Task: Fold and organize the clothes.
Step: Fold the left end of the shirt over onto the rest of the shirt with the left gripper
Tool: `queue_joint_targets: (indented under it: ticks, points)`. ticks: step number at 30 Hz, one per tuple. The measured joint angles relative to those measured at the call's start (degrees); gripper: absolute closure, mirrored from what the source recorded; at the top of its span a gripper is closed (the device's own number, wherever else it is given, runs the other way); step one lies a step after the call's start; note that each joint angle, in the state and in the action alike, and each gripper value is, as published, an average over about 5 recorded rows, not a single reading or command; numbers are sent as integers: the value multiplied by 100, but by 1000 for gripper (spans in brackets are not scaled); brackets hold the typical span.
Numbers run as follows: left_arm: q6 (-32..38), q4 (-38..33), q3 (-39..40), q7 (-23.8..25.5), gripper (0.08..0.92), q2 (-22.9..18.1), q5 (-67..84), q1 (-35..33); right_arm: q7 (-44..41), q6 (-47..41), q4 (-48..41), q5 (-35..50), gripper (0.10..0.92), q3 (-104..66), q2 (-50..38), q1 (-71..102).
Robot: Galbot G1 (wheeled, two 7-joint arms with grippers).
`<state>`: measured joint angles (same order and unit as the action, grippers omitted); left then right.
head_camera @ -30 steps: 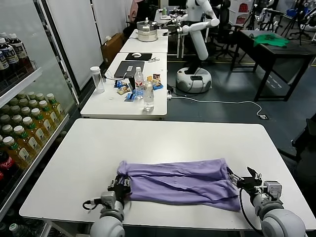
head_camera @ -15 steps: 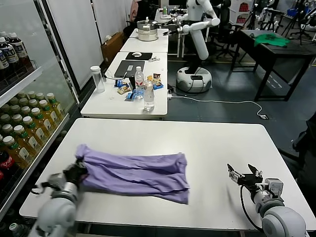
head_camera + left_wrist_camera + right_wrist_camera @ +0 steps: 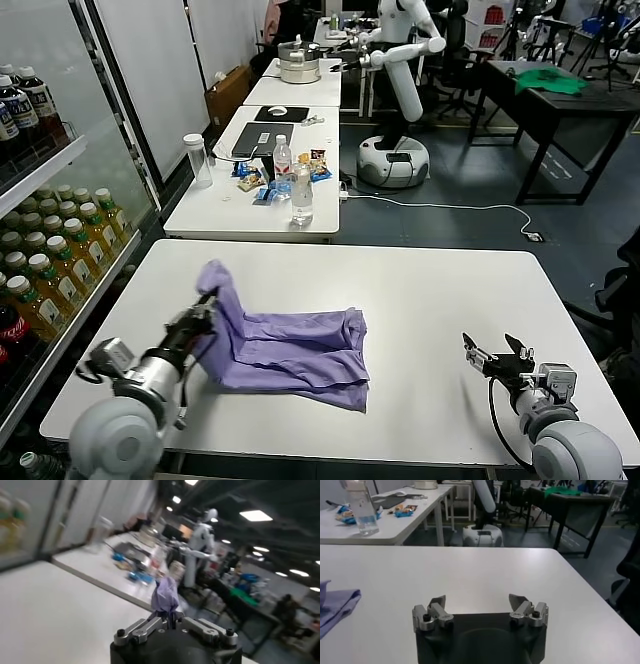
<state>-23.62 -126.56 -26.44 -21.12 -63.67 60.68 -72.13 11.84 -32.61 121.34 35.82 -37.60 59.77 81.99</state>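
The lavender T-shirt (image 3: 290,350) lies bunched on the white table (image 3: 420,290), left of centre. My left gripper (image 3: 207,302) is shut on the shirt's left end and holds it lifted above the table, so a fold of fabric stands up. In the left wrist view the pinched purple fabric (image 3: 165,596) sticks out from between the shut fingers of the left gripper (image 3: 170,620). My right gripper (image 3: 492,358) is open and empty near the table's front right corner, well clear of the shirt. In the right wrist view the right gripper (image 3: 477,602) shows spread fingers, with the shirt's edge (image 3: 332,607) far off.
A second table (image 3: 255,200) behind holds bottles, snacks and a laptop. A drinks cooler (image 3: 40,250) stands to my left. Another robot (image 3: 400,90) and a dark table with a green cloth (image 3: 548,82) are at the back.
The right gripper has stayed open at the right. The left gripper has dragged the shirt leftward, then lifted its end up and toward the table's middle.
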Motion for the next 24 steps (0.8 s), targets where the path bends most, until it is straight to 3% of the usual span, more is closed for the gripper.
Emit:
queue_joint_targets:
  ticks: [9, 24]
  points:
    - [-91, 113, 1090, -162, 878, -479, 18, 471, -9, 10, -7, 1, 203, 1, -6, -10]
    - [-165, 1084, 2482, -253, 871, -1125, -836, 1234, -23, 27, -44, 9, 203, 8, -38, -36]
